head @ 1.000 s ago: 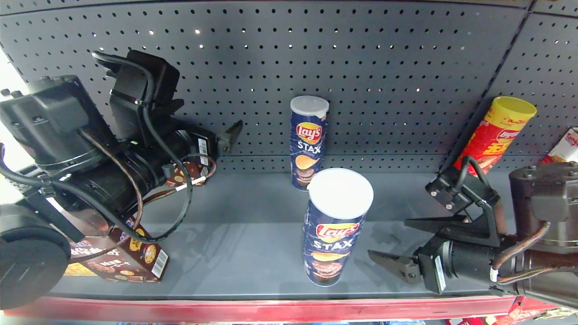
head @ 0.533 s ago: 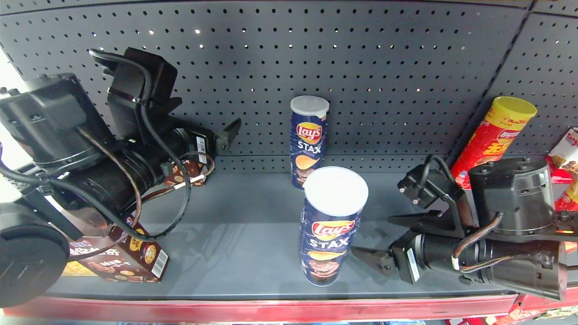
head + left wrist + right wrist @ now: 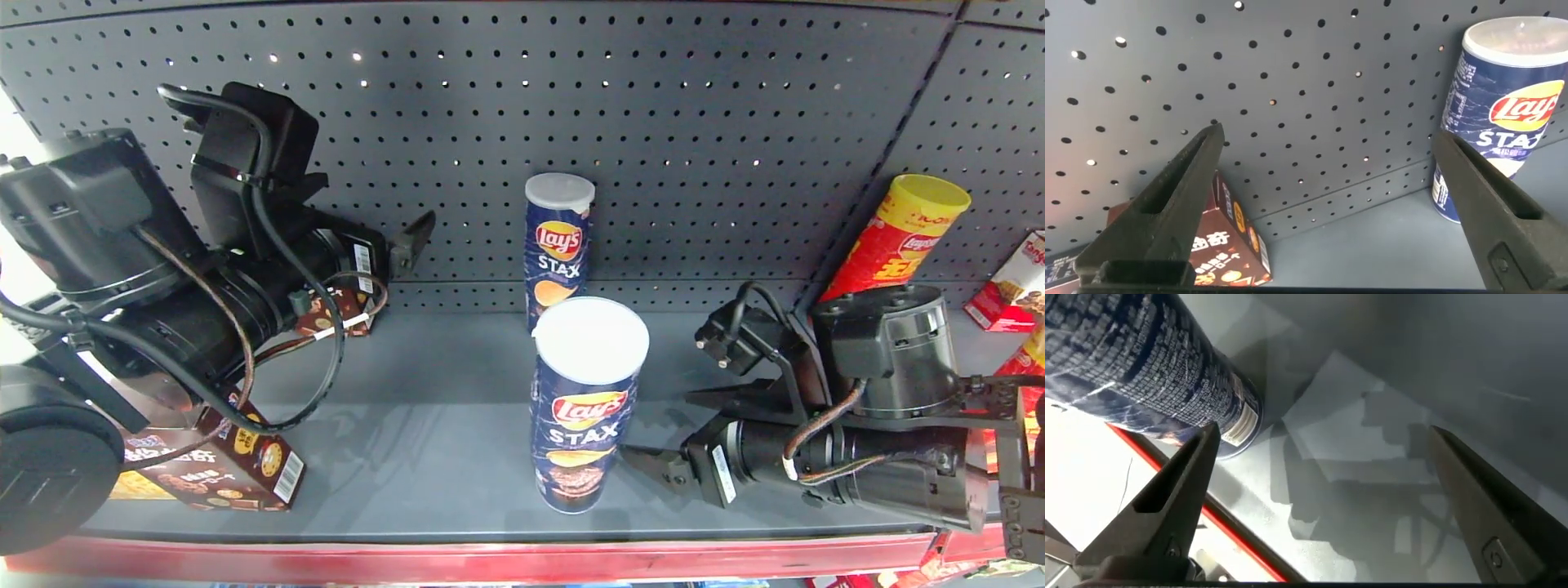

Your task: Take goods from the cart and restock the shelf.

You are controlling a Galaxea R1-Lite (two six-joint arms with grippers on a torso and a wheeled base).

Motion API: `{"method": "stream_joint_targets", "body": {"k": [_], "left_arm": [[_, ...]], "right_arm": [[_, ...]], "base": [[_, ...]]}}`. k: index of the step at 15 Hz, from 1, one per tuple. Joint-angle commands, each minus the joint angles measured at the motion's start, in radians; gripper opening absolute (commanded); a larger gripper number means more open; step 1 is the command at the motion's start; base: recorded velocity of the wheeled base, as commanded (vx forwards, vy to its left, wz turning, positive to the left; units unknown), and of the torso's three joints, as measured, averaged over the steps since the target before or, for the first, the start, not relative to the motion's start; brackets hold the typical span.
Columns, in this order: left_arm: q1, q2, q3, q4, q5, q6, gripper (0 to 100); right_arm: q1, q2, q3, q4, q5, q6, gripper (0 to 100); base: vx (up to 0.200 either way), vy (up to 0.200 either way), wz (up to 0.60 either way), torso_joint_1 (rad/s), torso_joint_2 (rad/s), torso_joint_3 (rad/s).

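- Since the earlier frames the right arm has slid along the shelf (image 3: 424,425) toward the robot's left. The front chip can (image 3: 584,408) has shifted the same way and now stands more nearly in line with the rear chip can (image 3: 558,245), which has not moved.
- The right claw (image 3: 660,426) is spread wide and holds nothing. It lies low over the shelf near the front edge, pointing sideways at the lower body of the front chip can.
- The front chip can stands upright with its long axis vertical, just to the left of that claw. In the right wrist view it sits outside one finger rather than between the two. Whether the fingertip touches it I cannot tell.
- The left claw (image 3: 1327,135) is also wide open and empty, up by the pegboard (image 3: 694,122) above a brown box (image 3: 237,469), well apart from the front can.
- The right arm is clearly the nearer one. Any further push would go sideways against a tall, narrow can, so it should land low on the can to avoid tipping it.
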Motion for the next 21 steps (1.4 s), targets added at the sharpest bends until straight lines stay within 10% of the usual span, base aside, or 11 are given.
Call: {"method": "stream_joint_targets", "body": {"k": [1, 21], "left_arm": [[-0.001, 0.0, -0.002, 0.0, 0.0, 0.0, 100], [0.003, -0.125, 0.08, 0.018, 0.0, -0.006, 100]], "right_arm": [[0.001, 0.006, -0.011, 0.0, 0.0, 0.0, 100], [-0.104, -0.327, 0.015, -0.029, -0.034, 0.0, 100]], "base": [[0.0, 0.0, 0.0, 0.0, 0.0, 0.0], [0.0, 0.0, 0.0, 0.0, 0.0, 0.0]]}}
